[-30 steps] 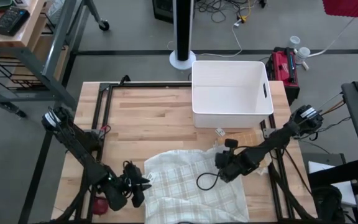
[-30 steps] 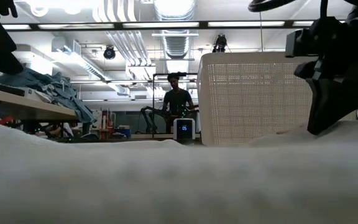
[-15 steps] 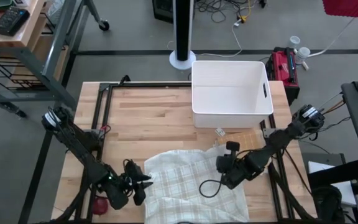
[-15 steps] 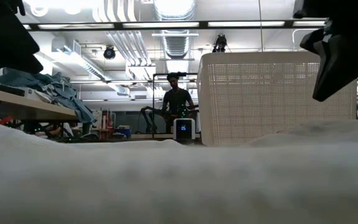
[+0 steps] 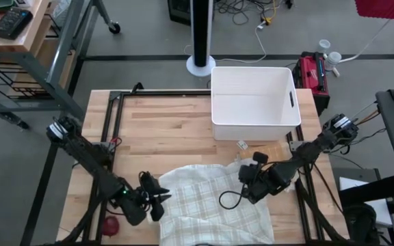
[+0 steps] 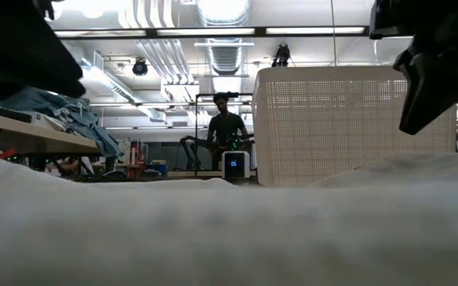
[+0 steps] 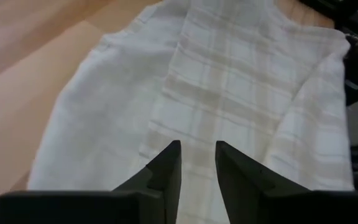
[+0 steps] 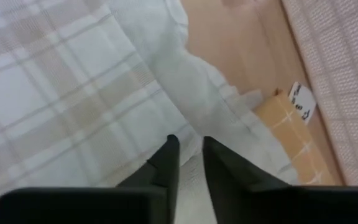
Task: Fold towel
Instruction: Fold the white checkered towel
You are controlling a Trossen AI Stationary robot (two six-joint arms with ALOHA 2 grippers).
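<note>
My left jaws [image 7: 197,163] stood narrowly parted and empty above the near left side of the checked towel [image 5: 211,201], and my right jaws [image 8: 188,158] hung just as narrow and bare over its rumpled right edge, each set placed, I judged, to pinch a side for the fold. The towel lay loosely spread on the near half of the wooden desk [image 5: 163,130], not yet folded, with the white basket [image 5: 255,102] standing apart behind it.

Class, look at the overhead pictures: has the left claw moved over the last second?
Yes. The left claw has shifted slightly toward the far side of the table, judged against the table's left rail.
</note>
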